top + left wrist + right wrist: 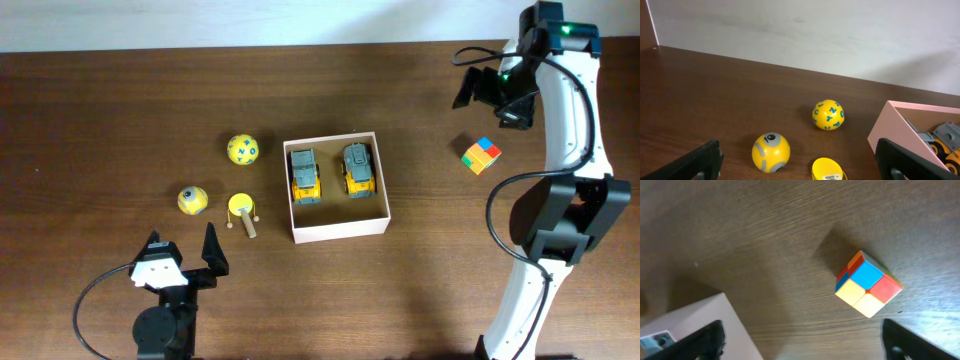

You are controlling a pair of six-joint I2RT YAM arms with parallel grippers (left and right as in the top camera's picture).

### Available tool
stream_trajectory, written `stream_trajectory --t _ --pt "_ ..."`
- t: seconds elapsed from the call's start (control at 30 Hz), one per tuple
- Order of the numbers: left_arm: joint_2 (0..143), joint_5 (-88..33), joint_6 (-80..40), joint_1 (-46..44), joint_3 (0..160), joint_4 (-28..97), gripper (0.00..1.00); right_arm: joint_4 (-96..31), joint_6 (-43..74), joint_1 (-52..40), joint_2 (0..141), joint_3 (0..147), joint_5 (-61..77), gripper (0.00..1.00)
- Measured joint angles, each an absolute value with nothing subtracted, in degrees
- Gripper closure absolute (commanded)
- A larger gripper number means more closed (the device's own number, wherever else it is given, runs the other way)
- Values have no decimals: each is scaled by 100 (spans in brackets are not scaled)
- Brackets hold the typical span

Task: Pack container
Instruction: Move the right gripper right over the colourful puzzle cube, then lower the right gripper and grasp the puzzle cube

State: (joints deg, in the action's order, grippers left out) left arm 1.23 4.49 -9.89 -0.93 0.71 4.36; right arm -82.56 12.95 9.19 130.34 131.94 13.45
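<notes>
The container [340,230] is a shallow square box at the table's middle, holding two yellow-and-grey toy trucks [305,174] [359,168]. Its wall also shows in the left wrist view [890,127] and in the right wrist view [705,312]. Left of it lie a lettered yellow ball [242,149] [828,114], a yellow-grey ball [193,200] [770,152] and a yellow disc toy with a wooden handle [241,208] [828,169]. A colourful cube [481,155] [868,283] lies to the right. My left gripper [185,250] [800,170] is open and empty near the front. My right gripper [490,95] [802,345] is open and empty above the table, near the cube.
The dark wooden table [120,110] ends at a white wall at the back [815,30]. The right arm's white body and cables [560,200] stand at the right edge.
</notes>
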Motion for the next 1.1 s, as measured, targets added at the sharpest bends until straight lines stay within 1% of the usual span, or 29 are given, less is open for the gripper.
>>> stream_trajectory --t 0.07,0.13,0.23,0.4,0.57,0.83,0.87,1.1 --pt "123 447 -989 -93 71 436 1 -8291 1623 926 13034 13131 1273 12" --pt "123 447 -989 -93 71 436 1 -8298 2123 923 13034 12964 1059 6" --pt "123 447 -989 -93 71 436 1 -8123 2928 897 13034 12492 716 3" --pt "123 449 -989 -93 71 436 1 -7537 3736 880 13037 11603 484 3" --pt "123 449 -989 -93 71 436 1 -7035 4134 869 13047 11013 423 3" --pt "123 447 -989 -93 71 436 1 -6578 4309 869 13047 10809 366 4" --pt "123 449 -989 -93 71 436 1 -6545 4316 869 13047 10809 338 7" --pt "123 447 -989 -93 71 436 1 -6357 4362 869 13047 10803 86 13"
